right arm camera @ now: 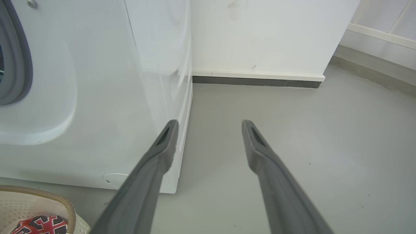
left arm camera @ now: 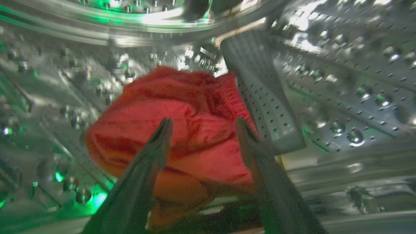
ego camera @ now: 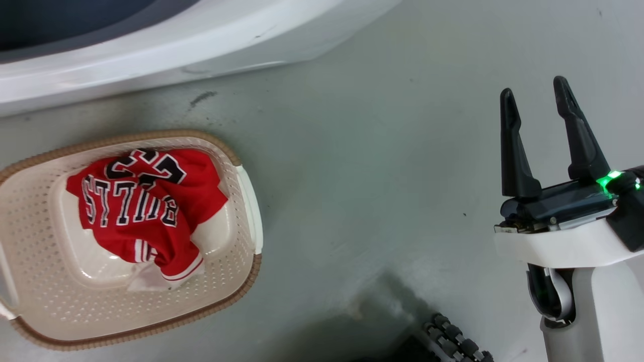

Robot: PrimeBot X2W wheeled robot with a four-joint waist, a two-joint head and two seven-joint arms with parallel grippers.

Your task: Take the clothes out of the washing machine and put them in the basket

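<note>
The left gripper (left arm camera: pixel 204 120) is inside the washer's drum (left arm camera: pixel 341 81), its two fingers spread apart and clamping nothing. Their tips point at a crumpled plain red garment (left arm camera: pixel 182 97) that lies on the perforated steel just beside a grey lifter rib (left arm camera: pixel 263 97). The cloth shows between and behind the fingers, but I cannot tell whether the tips touch it. Green light glints off the drum wall around the garment. The jersey (ego camera: pixel 151 201) lies bunched in the bottom of the basket (ego camera: pixel 151 134), lettering up and a striped hem at its near edge. The basket stands on the grey floor (ego camera: pixel 377 176) just in front of the washer (ego camera: pixel 151 45). The right gripper (ego camera: pixel 533 86) hangs over bare floor, well apart from the basket, released, with its fingers wide and nothing between them. A green light glows at its base. From the right wrist, the washer's white front and the grey door ring (right arm camera: pixel 19 65) lie to the left, a white wall (right arm camera: pixel 260 39) stands ahead, and the basket's rim sits at the lower left corner.
</note>
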